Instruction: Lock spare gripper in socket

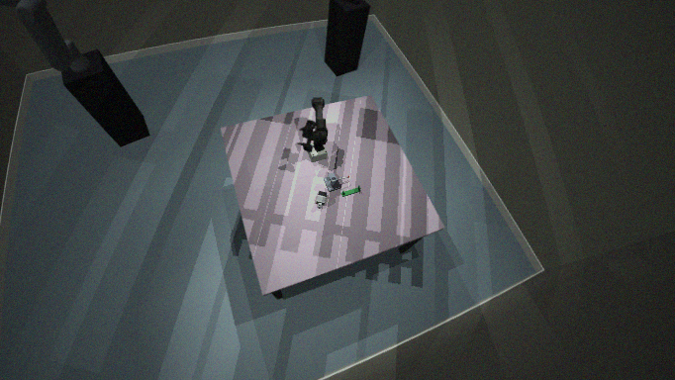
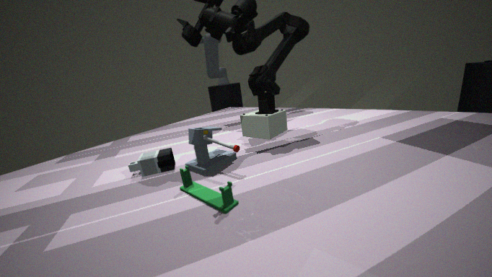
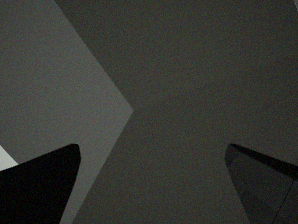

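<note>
Green cradle (image 1: 351, 191) (image 2: 207, 195): lying below, well apart from the pincer
Pincer (image 1: 299, 133) (image 2: 187, 11) (image 3: 152, 150): standing apart, gripping nothing
Lock pin (image 1: 345, 178) (image 2: 221, 143): sticking out of the mount (image 1: 333, 182) (image 2: 202, 153), below the pincer
Spare gripper (image 1: 321, 200) (image 2: 149, 163): lying below the pincer
Risk: jamming the pin by pulling crooked

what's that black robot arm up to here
The arm is handling nothing: its gripper is open, raised above the table. The red-tipped lock pin is in the grey mount. The spare gripper lies undocked beside it, near a green cradle.
</note>
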You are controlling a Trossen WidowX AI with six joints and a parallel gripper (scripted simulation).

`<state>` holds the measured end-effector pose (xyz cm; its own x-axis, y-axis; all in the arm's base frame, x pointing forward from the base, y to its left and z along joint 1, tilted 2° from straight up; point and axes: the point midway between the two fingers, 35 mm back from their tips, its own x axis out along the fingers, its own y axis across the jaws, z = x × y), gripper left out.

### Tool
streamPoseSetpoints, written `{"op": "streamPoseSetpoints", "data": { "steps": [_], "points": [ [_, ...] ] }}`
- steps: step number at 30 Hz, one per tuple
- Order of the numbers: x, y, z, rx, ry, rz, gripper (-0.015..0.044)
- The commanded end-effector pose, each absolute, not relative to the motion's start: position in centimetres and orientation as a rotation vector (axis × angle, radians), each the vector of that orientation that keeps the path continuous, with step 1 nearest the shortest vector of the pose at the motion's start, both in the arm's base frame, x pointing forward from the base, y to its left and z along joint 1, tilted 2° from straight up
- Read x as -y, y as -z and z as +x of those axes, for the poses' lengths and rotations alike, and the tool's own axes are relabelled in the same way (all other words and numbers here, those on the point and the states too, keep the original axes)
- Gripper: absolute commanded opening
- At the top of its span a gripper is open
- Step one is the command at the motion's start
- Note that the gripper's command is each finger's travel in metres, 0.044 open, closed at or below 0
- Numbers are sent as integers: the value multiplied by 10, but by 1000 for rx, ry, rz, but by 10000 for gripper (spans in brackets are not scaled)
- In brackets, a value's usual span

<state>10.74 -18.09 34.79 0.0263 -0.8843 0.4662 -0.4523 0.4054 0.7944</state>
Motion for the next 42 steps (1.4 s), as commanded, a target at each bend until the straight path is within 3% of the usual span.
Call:
{"op": "streamPoseSetpoints", "data": {
  "steps": [1, 4, 11, 21, 31, 42],
  "points": [
    [181, -348, 110, 1583, 522, 1201, 374],
    [185, -349, 150, 1322, 673, 1073, 300],
    [177, -321, 261, 541, 856, 613, 300],
    [140, -264, 340, -159, 706, 102, 300],
    [82, -197, 374, -740, 281, -414, 300],
    [12, -140, 353, -1160, -444, -883, 300]
  ]
}}
